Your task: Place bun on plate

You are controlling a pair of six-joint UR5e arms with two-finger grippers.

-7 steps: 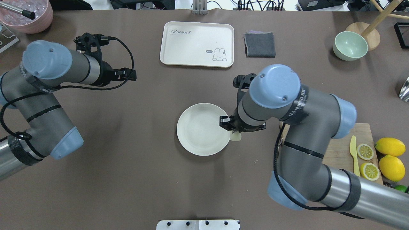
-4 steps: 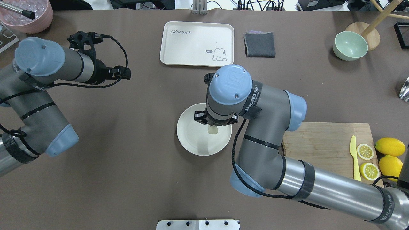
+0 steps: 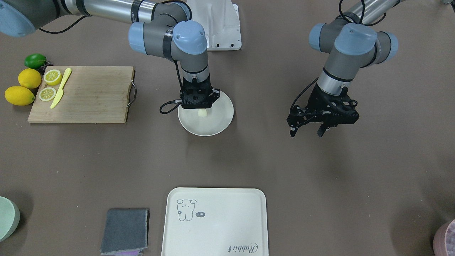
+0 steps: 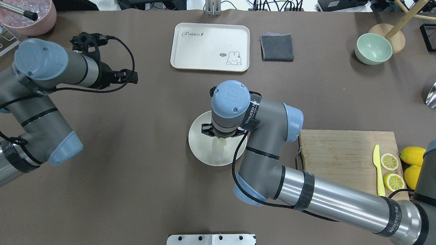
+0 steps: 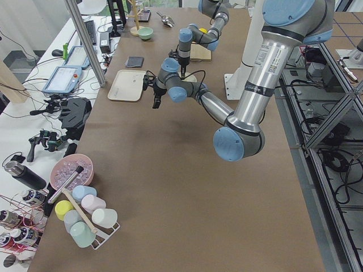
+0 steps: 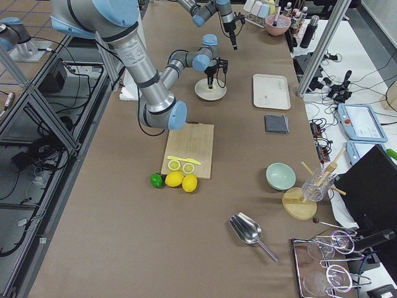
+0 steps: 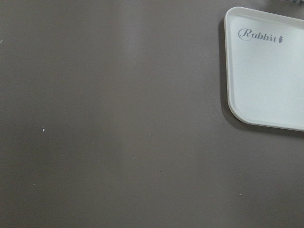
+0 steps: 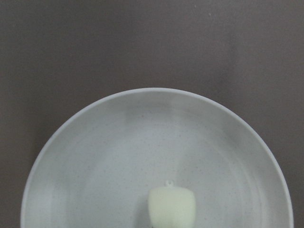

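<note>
On the table's middle, the plate (image 4: 203, 151) sits on bare brown covering, partly hidden in the overhead view by the right arm's wrist. Beyond it, away from the robot, lie a cream tray (image 4: 210, 47) and a folded grey cloth (image 4: 277, 47). On the robot's right are a wooden cutting board (image 4: 340, 158) with a yellow knife (image 4: 376, 165) and lemon slices (image 4: 388, 161), well apart from the plate.

The bun (image 4: 222, 142) is over the plate's middle. Its long axis appears roughly upright, in line with the fingers, broad end downward in the right wrist view.

The right gripper (image 3: 201, 108) points straight down with the bun directly beneath it. Its jaws appear clamped on the bun's upper part, though the fingertips are mostly hidden.

The left gripper (image 3: 306, 134) hangs over bare table well to the side, jaws spread, holding nothing.
</note>
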